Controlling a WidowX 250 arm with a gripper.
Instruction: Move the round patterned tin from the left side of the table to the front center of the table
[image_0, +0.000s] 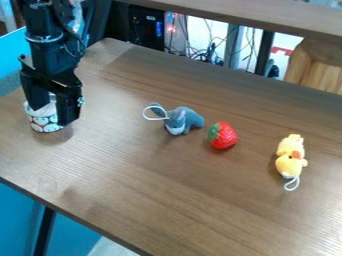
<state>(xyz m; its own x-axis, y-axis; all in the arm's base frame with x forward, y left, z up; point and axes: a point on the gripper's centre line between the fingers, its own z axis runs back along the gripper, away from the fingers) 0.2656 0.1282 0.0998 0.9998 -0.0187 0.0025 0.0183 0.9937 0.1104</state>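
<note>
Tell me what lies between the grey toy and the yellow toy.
In the camera view, a red strawberry lies between them, nearer the grey toy.

Patterned container (45, 121) — partly hidden by the claw (50, 113) — arm (45, 37) cut off above

broad passage between cup (45, 122) and grey plush (192, 118), tight gap from there to strawberry (224, 136), wider gap to yellow plush (290, 162)

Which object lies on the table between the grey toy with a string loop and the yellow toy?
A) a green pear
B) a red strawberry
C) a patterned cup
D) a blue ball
B: the red strawberry with its green top lies on the table between the grey toy and the yellow toy.
</note>
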